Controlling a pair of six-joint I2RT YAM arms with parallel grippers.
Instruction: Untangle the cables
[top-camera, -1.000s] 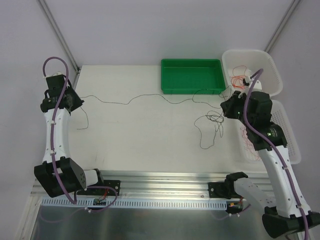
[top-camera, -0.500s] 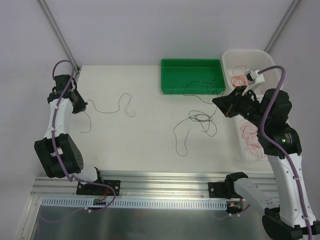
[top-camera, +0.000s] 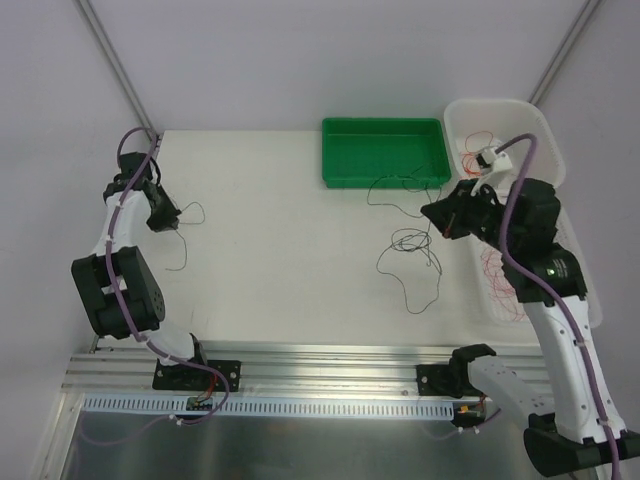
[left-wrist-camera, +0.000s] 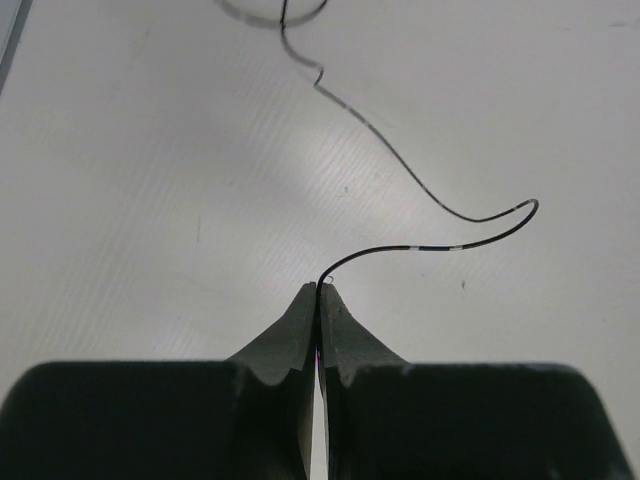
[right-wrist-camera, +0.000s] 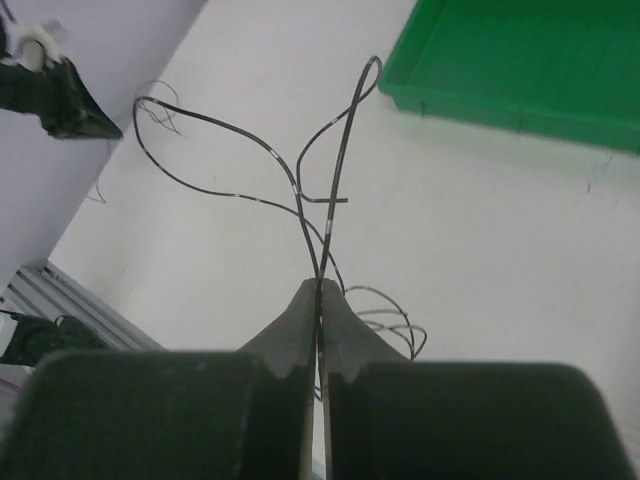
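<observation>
So, done: left hand pinching one dark cable, lying clear by the bench left edge.
Todo: right hand gripping the looped dark tangle; red cables sit in the basket.

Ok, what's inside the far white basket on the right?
Thin red cables lie in loose curls in the far white basket. The right arm covers the basket's near part, so anything more there is hidden.

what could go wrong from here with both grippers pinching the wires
The left gripper pinches its dark cable partway along; it may slip out. The right gripper holds strands near a cluster of loops; pulling might tighten them or snag the green tray.
</observation>
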